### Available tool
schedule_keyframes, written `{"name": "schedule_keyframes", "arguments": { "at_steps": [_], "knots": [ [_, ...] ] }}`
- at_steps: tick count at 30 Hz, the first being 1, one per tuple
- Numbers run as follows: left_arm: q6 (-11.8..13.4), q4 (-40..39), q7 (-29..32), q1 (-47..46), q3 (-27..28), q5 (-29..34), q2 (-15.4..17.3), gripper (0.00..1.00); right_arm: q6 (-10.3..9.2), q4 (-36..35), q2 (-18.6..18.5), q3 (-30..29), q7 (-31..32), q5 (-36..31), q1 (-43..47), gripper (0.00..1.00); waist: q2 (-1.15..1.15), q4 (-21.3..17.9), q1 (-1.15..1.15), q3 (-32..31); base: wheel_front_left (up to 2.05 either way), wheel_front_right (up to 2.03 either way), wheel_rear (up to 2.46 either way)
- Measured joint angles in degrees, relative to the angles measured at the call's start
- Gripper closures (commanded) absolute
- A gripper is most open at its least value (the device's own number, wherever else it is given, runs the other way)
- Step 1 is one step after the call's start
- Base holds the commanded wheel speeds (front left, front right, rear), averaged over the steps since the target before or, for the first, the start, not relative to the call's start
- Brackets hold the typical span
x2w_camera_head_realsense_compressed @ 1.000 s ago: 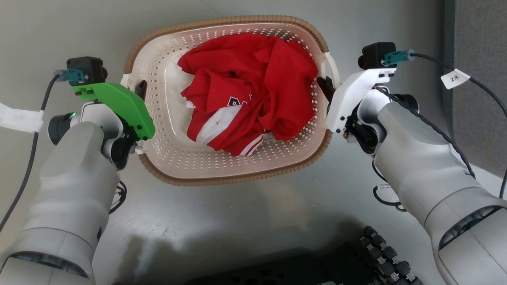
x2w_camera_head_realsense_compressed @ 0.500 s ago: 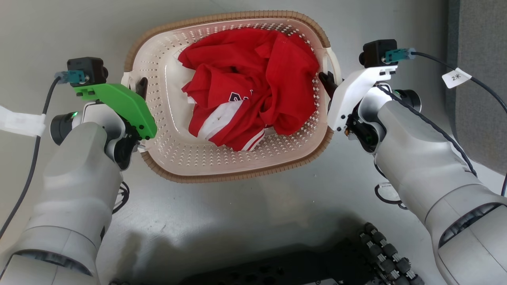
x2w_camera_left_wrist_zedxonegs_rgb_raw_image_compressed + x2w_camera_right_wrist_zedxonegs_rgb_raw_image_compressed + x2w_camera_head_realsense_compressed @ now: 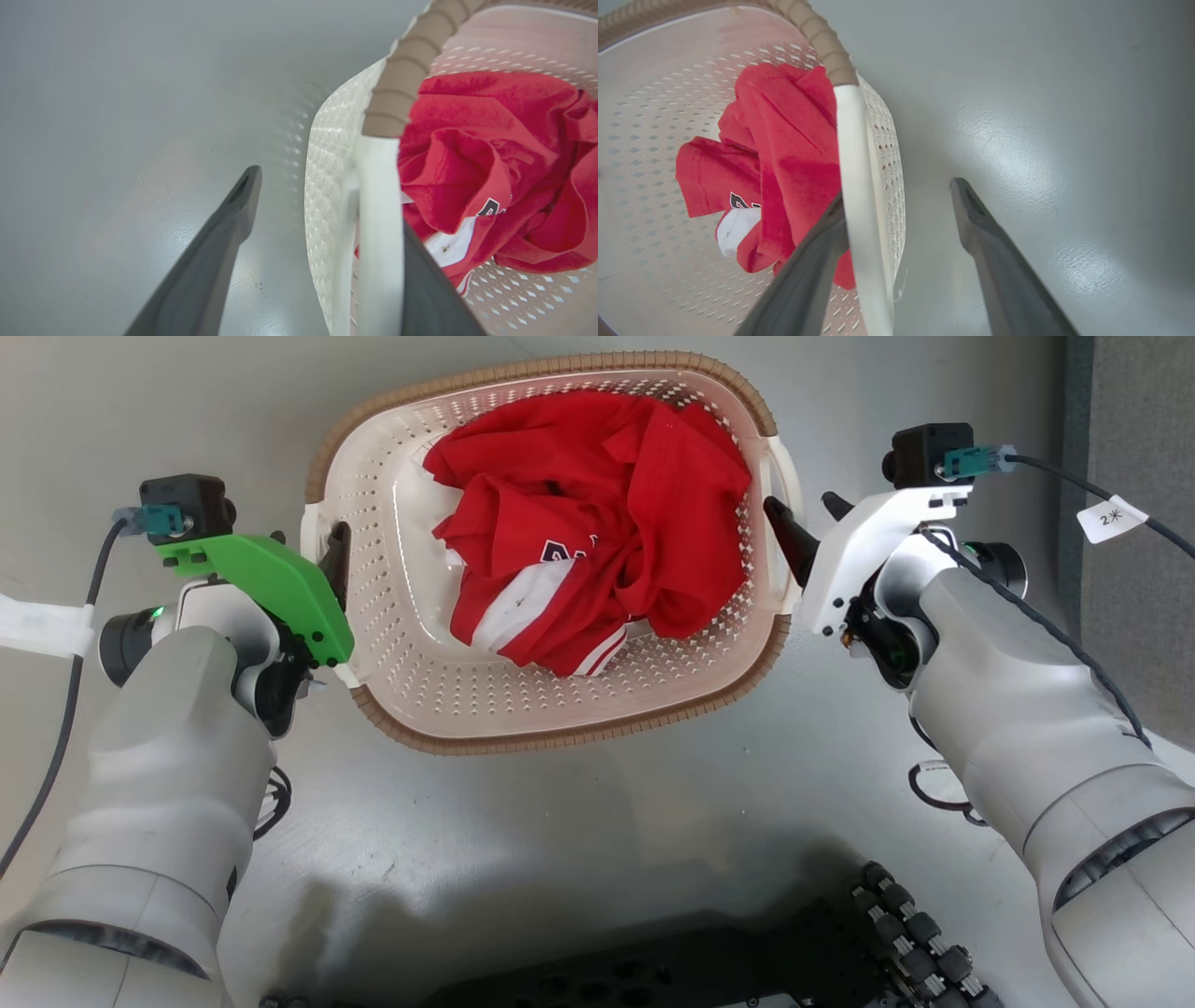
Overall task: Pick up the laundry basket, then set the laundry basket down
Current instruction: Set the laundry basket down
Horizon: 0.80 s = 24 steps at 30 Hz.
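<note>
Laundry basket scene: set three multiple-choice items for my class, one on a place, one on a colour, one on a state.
1. Where is the red garment?
A) on the floor
B) in the laundry basket
C) over a forearm

2. What colour is the basket's rim?
A) brown
B) blue
C) black

3. How does the right gripper stand?
A) shut on the garment
B) shut and empty
C) open

Answers:
1 B: the garment lies crumpled within the perforated walls.
2 A: the rim is a brown woven-look band.
3 C: its fingers stand apart, one either side of the white handle.
</note>
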Motion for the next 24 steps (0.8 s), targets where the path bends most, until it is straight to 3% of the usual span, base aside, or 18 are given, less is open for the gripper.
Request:
{"name": "schedule_keyframes", "arguments": {
  "at_steps": [16, 24],
  "knots": [
    [0.0, -1.8, -3.5, 0.8, -2.1, -0.2, -0.5, 0.00, 0.89, 0.5, 0.0, -1.9, -3.7, 3.0, 2.2, 0.00, 0.00, 0.4, 0.00, -4.2, 0.00, 0.00, 0.00],
    [0.0, -2.2, -7.8, 6.2, -3.7, 0.1, -0.5, 0.00, 1.13, 0.5, 0.0, -2.3, -6.5, 4.2, 6.3, 0.00, 0.00, 0.2, 0.00, -9.1, 0.00, 0.00, 0.00]
  ]
}}
